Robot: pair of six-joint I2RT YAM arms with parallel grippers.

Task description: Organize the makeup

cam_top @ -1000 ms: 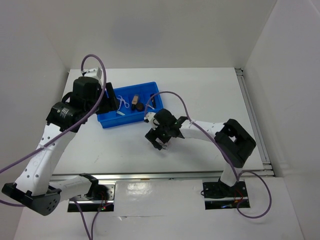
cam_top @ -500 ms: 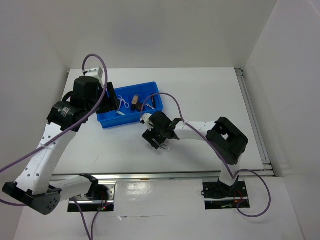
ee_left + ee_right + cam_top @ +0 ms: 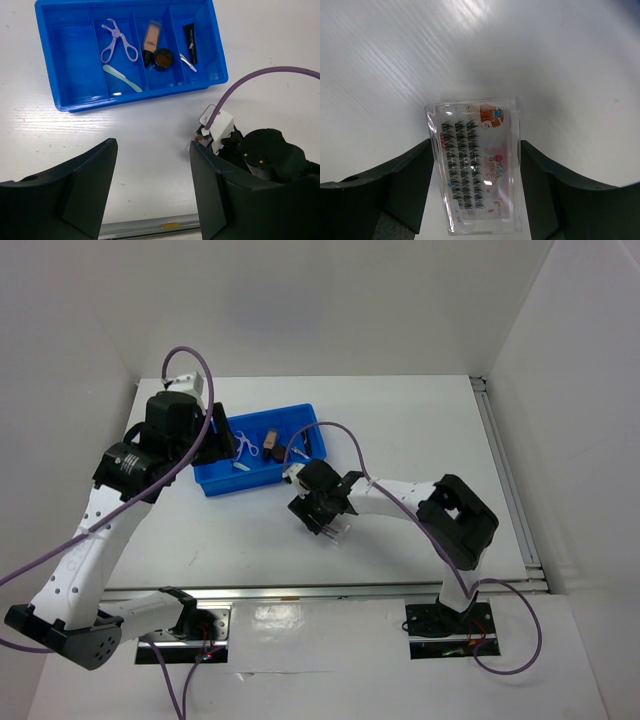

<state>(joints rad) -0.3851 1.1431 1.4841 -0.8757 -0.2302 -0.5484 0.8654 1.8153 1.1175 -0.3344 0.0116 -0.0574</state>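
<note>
A clear flat case with red print and rows of black lashes (image 3: pixel 477 165) is held just over the white table. My right gripper (image 3: pixel 476 150) is closed on the case, with one finger on each of its long edges. In the top view this gripper (image 3: pixel 322 520) is in front of the blue tray (image 3: pixel 215 483). My left gripper (image 3: pixel 152 195) is open and empty, high above the table. The tray (image 3: pixel 70 55) holds a purple loop tool (image 3: pixel 119 44), a beige tube (image 3: pixel 149 41), a round dark jar (image 3: pixel 163 58), a black stick (image 3: pixel 190 43) and a silvery clip (image 3: pixel 188 61).
A pale green spatula (image 3: pixel 122 78) lies in the tray beside the purple tool. The right arm's wrist (image 3: pixel 265 155) and its purple cable (image 3: pixel 260 75) sit just in front of the tray's right end. White walls enclose the table on three sides.
The right arm has drawn its elbow in and turned its wrist a little, and its gripper has closed on the case. The left arm has not moved.
</note>
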